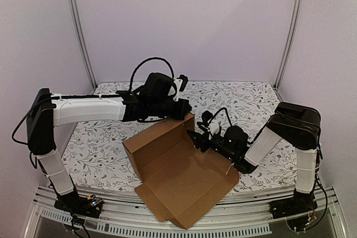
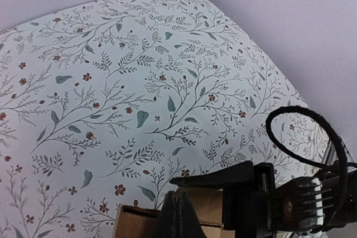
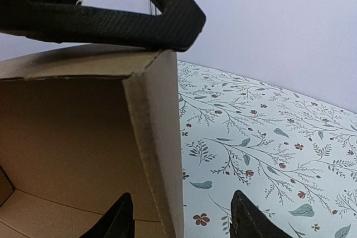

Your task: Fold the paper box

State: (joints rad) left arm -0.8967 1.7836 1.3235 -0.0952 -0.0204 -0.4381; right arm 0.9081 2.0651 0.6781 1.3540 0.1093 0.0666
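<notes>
Cardboard takes up the middle of the top view. The paper box lies half folded on the flowered tablecloth, toward the near edge. Its far wall stands upright and a broad flat panel spreads toward the arm bases. The left gripper reaches in from the left and sits at the top of that far wall, by its right-hand corner. The right gripper comes in low from the right, just beside the same corner.

From the left wrist, the left gripper shows at the bottom of the picture with its fingers pressed together and nothing seen between them. A strip of the box's brown edge lies right behind them. The right arm's black cable loops at the lower right.

From the right wrist, the right gripper has its jaws spread. One fingertip is inside the box and the other outside, over the cloth. The upright end of the box wall stands between them, unpinched. Above, a black finger of the left gripper lies along the wall's top edge.
</notes>
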